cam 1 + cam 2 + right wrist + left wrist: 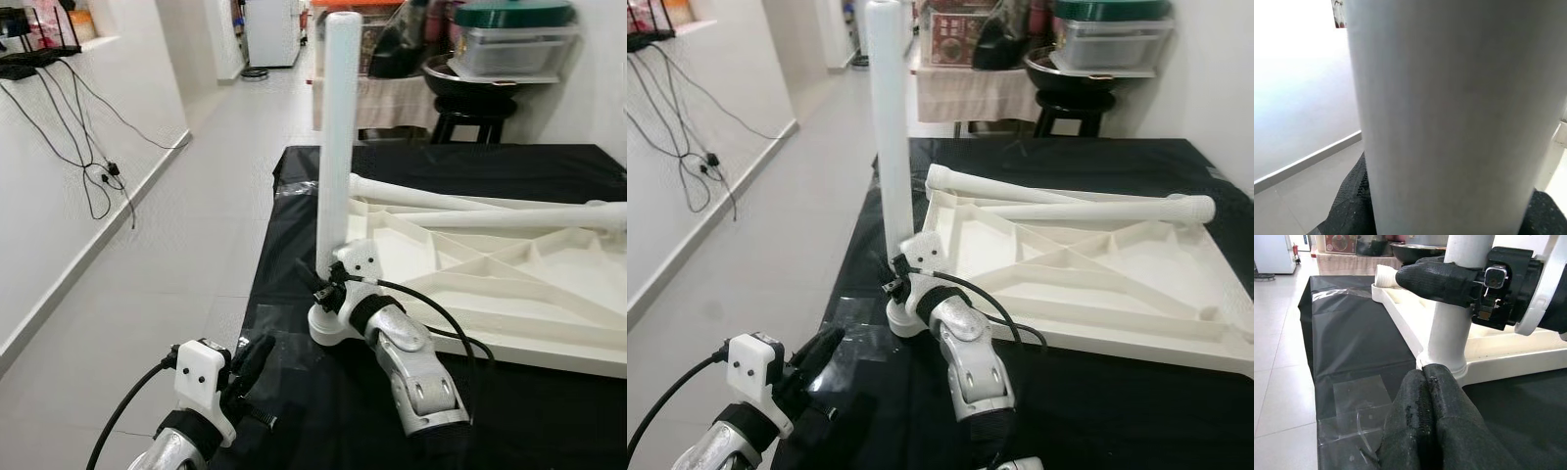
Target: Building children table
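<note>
A white table top [509, 284] lies upside down on a black-covered table [470, 166]. One white leg [338, 127] stands upright in its near left corner socket. My right gripper [328, 279] is open around this leg just above the socket; the leg [1449, 117] looms close in the right wrist view. Two more white legs [460, 206] lie across the table top. My left gripper [257, 354] is shut and empty, low at the table's near left edge, its fingertips [1425, 382] pointing at the leg's base [1447, 357].
Tiled floor [176, 255] runs along the table's left side, with a white wall and hanging cables [93, 176]. Behind the table stand a black stool [475, 113] with containers and a cloth-covered stand. Clear tape [1356, 396] holds the black cover near the corner.
</note>
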`<state>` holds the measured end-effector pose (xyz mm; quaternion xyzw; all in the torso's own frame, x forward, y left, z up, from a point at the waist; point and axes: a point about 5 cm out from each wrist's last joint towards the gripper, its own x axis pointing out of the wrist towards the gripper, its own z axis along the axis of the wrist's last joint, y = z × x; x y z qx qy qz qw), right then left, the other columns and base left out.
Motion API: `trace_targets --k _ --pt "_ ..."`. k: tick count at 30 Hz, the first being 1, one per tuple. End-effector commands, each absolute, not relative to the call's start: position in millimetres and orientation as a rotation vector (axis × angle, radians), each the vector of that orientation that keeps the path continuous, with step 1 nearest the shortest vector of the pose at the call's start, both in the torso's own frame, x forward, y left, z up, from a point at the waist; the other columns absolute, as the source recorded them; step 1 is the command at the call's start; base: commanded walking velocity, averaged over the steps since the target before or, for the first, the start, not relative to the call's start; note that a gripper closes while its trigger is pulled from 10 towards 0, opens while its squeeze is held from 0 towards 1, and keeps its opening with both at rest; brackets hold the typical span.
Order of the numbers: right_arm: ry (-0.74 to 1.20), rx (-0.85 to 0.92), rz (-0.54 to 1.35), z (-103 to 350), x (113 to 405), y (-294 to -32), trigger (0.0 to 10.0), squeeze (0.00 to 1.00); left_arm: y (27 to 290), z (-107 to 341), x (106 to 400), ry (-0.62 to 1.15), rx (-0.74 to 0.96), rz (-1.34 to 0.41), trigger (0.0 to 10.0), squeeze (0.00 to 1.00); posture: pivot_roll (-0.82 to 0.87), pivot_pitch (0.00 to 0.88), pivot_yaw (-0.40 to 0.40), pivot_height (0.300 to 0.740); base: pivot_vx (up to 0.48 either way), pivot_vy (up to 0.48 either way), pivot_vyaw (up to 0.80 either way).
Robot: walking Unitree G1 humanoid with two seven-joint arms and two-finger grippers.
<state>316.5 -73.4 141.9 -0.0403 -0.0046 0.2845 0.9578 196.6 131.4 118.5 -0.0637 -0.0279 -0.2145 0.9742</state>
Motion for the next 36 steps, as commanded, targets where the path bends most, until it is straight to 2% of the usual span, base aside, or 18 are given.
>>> trace_targets --k 1,4,5,8,9,10,11,13,14,15,24,25,26,27,34,36 --pt "0.081 -0.07 0.62 124 321 -82 10.0 1.0 132 118 197 -0.054 -0.127 -0.422 10.0 0.0 0.02 0.053 0.02 0.74 0.0 0.0 0.0" --pt "0.053 -0.038 0.684 131 326 -80 10.0 1.0 132 118 198 -0.054 -0.127 -0.423 10.0 0.0 0.02 0.052 0.02 0.74 0.0 0.0 0.0" --pt "0.008 0.011 0.76 143 329 -76 10.0 1.0 132 118 198 -0.055 -0.128 -0.424 10.0 0.0 0.02 0.05 0.02 0.74 0.0 0.0 0.0" --pt "0.008 0.011 0.76 143 329 -76 10.0 1.0 132 118 198 -0.055 -0.128 -0.424 10.0 0.0 0.02 0.05 0.02 0.74 0.0 0.0 0.0" --pt "-0.024 0.036 0.844 154 333 -75 10.0 1.0 131 118 199 -0.055 -0.128 -0.424 10.0 0.0 0.02 0.047 0.021 0.74 0.0 0.0 0.0" --pt "-0.029 -0.001 1.0 162 334 -74 10.0 0.0 131 118 199 -0.056 -0.127 -0.423 10.0 0.0 0.02 0.044 0.022 0.74 0.0 0.0 0.0" --pt "-0.029 -0.001 1.0 162 334 -74 10.0 0.0 131 118 199 -0.056 -0.127 -0.423 10.0 0.0 0.02 0.044 0.022 0.74 0.0 0.0 0.0" --pt "-0.015 -0.079 1.212 169 333 -76 10.0 0.0 131 118 200 -0.056 -0.126 -0.422 10.0 0.0 0.03 0.043 0.025 0.74 0.0 0.0 0.0" --pt "-0.015 -0.079 1.212 169 333 -76 10.0 0.0 131 118 200 -0.056 -0.126 -0.422 10.0 0.0 0.03 0.043 0.025 0.74 0.0 0.0 0.0" --pt "0.006 -0.104 1.299 169 333 -77 10.0 0.0 131 117 200 -0.056 -0.126 -0.422 10.0 0.0 0.03 0.04 0.028 0.74 0.0 0.0 0.0" --pt "0.053 -0.086 1.446 173 342 -80 10.0 0.0 132 117 200 -0.053 -0.125 -0.423 10.0 0.0 0.04 0.038 0.031 0.74 0.0 0.0 0.0" --pt "0.061 -0.073 1.455 174 345 -80 5.0 0.0 132 117 200 -0.053 -0.125 -0.423 10.0 0.0 0.04 0.038 0.031 0.74 0.0 0.0 0.0" --pt "0.061 -0.073 1.455 174 345 -80 5.0 0.0 132 117 200 -0.053 -0.125 -0.423 10.0 0.0 0.04 0.038 0.031 0.74 0.0 0.0 0.0" --pt "0.067 -0.043 1.47 174 347 -80 0.0 0.0 132 117 200 -0.053 -0.125 -0.422 10.0 0.0 0.04 0.038 0.028 0.74 0.0 0.0 0.0" --pt "0.052 -0.014 1.434 170 348 -85 0.0 0.0 131 118 200 -0.056 -0.127 -0.422 10.0 0.0 0.03 0.044 0.025 0.74 0.0 0.0 0.0" --pt "0.047 -0.049 1.363 161 345 -89 0.0 0.0 130 118 199 -0.057 -0.128 -0.422 10.0 0.0 0.03 0.057 0.018 0.74 0.0 0.0 0.0"
